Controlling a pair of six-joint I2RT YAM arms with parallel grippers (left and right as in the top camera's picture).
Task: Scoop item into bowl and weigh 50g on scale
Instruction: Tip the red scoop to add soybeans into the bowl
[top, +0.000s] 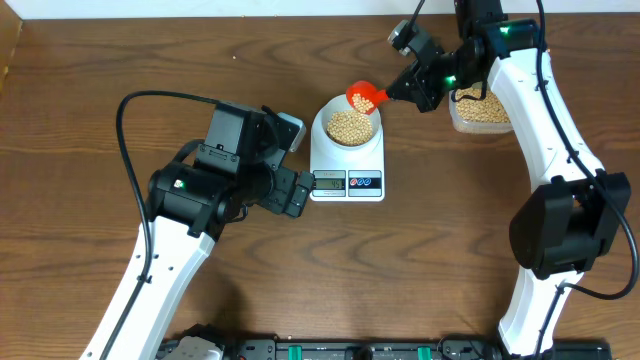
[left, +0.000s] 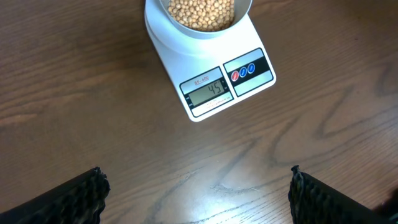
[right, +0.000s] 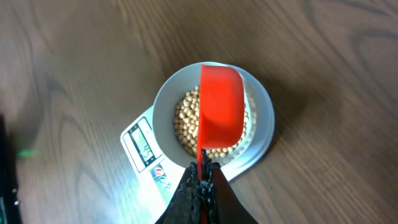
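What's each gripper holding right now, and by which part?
Right gripper is shut on the red scoop, pinching its handle. Left gripper is open, holding nothing.

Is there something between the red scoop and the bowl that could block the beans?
Nothing visible does. The scoop, held by the right end effector, hangs over the open bowl on the scale.

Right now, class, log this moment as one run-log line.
right jaws: shut on scoop, over bowl | bowl: on scale, holds beans | left jaws: open, empty
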